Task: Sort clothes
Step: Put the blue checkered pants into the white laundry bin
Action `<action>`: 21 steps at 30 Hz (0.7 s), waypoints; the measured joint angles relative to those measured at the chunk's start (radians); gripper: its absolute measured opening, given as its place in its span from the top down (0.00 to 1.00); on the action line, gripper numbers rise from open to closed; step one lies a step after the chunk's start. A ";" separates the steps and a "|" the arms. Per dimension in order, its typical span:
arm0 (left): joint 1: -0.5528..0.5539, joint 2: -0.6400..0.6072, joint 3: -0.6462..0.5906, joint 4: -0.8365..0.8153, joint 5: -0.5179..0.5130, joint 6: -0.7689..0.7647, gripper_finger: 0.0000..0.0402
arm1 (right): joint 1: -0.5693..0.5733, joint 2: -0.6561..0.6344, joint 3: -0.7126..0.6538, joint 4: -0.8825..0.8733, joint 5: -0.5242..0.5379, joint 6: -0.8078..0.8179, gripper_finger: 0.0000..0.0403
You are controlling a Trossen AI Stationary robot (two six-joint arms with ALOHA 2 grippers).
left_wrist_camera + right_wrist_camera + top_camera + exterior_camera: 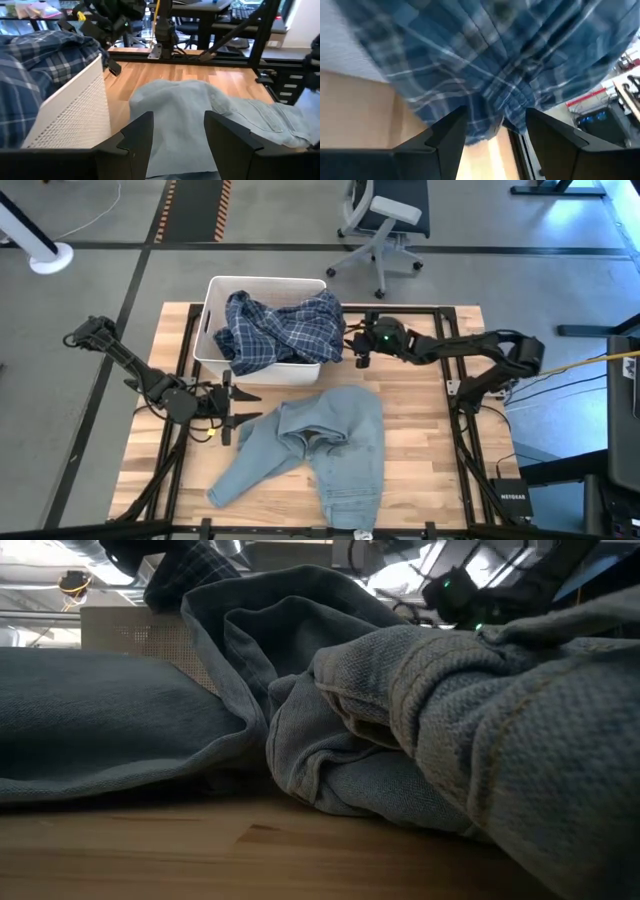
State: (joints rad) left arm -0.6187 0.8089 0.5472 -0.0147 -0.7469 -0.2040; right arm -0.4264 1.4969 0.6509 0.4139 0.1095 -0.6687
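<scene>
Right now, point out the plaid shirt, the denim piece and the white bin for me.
plaid shirt [275, 330], high view, on its bunched middle inside the bin.
denim piece [345, 430], high view, on its broad middle on the table.
white bin [265, 283], high view, on its far rim.

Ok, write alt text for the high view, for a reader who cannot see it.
A light blue denim garment lies spread on a wooden table, in front of a white bin with a dark blue plaid shirt spilling over its rim. The left gripper sits at the denim's edge with open fingers; the right gripper is beside the shirt.
</scene>
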 joint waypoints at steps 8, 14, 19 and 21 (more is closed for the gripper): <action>0.032 0.000 0.000 -0.002 0.000 -0.024 0.57 | -0.008 0.195 0.145 0.060 -0.031 0.008 0.45; 0.034 0.000 0.000 -0.008 0.000 -0.034 0.57 | -0.008 0.262 0.241 0.054 -0.109 0.007 0.47; 0.034 0.000 0.000 -0.013 0.001 -0.052 0.57 | -0.008 0.270 0.247 0.058 -0.113 -0.012 0.73; 0.034 0.000 0.000 -0.012 0.001 -0.053 0.57 | -0.008 0.268 0.247 0.050 -0.118 -0.018 0.90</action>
State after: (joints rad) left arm -0.5842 0.8089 0.5472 -0.0265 -0.7463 -0.2573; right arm -0.4347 1.7650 0.8978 0.4640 -0.0081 -0.6869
